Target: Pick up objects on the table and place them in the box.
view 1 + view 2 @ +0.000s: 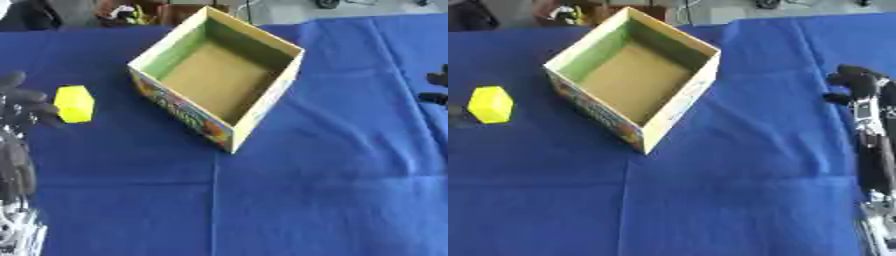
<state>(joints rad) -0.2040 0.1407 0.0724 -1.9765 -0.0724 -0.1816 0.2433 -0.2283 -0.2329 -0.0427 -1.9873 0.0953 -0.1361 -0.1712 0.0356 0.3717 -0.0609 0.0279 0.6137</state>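
Blue cloth (289, 200) covers the table. At the left edge the left hand (19, 100) reaches in, fingers loosely spread just beside a yellow block (74, 104), holding nothing. Along the right edge the right hand (859, 82) sits with fingers open, empty. Between them stands the open box (680, 107), turned askew. Clutter lies blurred beyond the far edge.

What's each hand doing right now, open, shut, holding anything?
Left hand: fingers beside the yellow block, not visibly curled round it; half open.
Right hand: at the right edge, holds nothing; fingers open.
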